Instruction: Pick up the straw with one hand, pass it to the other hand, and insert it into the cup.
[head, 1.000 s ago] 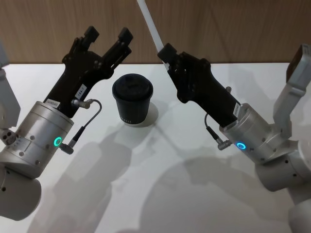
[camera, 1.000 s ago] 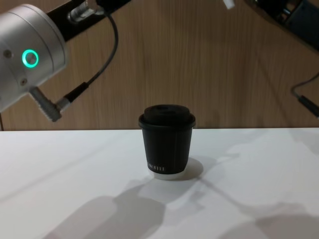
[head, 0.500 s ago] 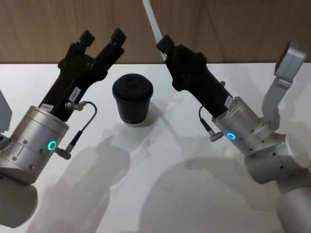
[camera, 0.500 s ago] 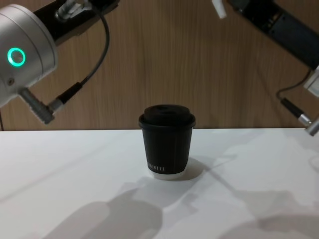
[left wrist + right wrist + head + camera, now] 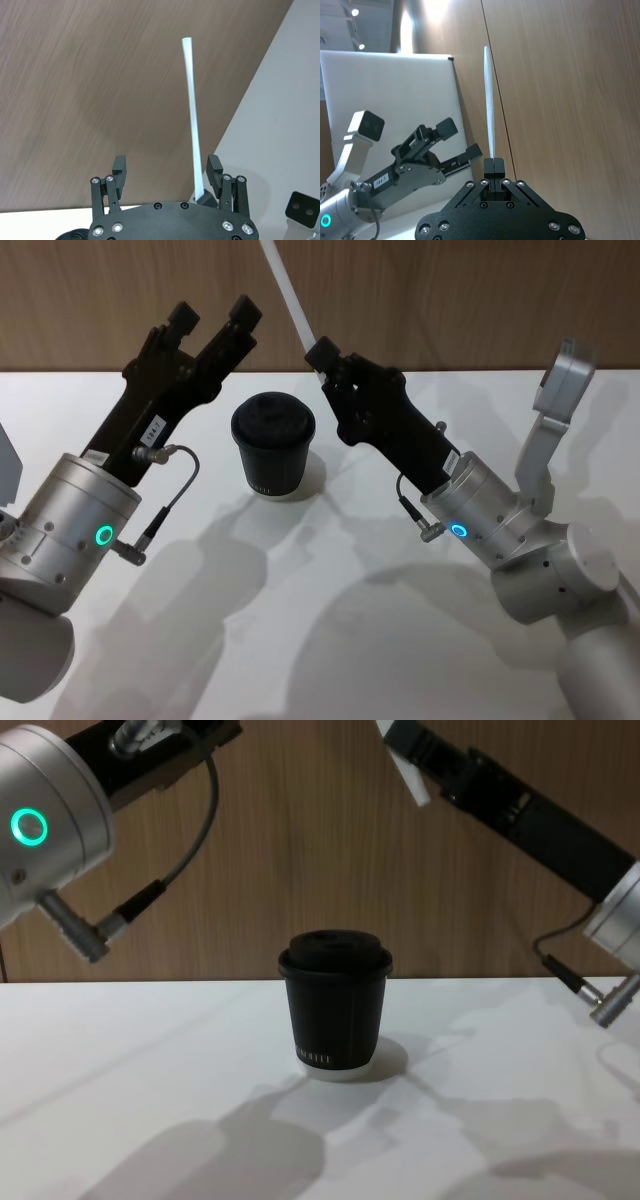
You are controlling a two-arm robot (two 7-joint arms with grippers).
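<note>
In the head view, the straw (image 5: 285,295) is pinched near its lower end by the right gripper (image 5: 322,352), above the white worktop (image 5: 330,640) and just right of the black lidded cup (image 5: 273,440). Its long axis is tilted up and leftward. The left gripper (image 5: 212,315) is held spread, left of the cup. In the right wrist view, the straw is shown thin, white and straight. In the chest view, its short lower end is seen jutting below the fingers, higher than the cup.

The straw (image 5: 287,292) runs off the head view's top edge. The cup's (image 5: 273,452) white lettering seems too small to read.
</note>
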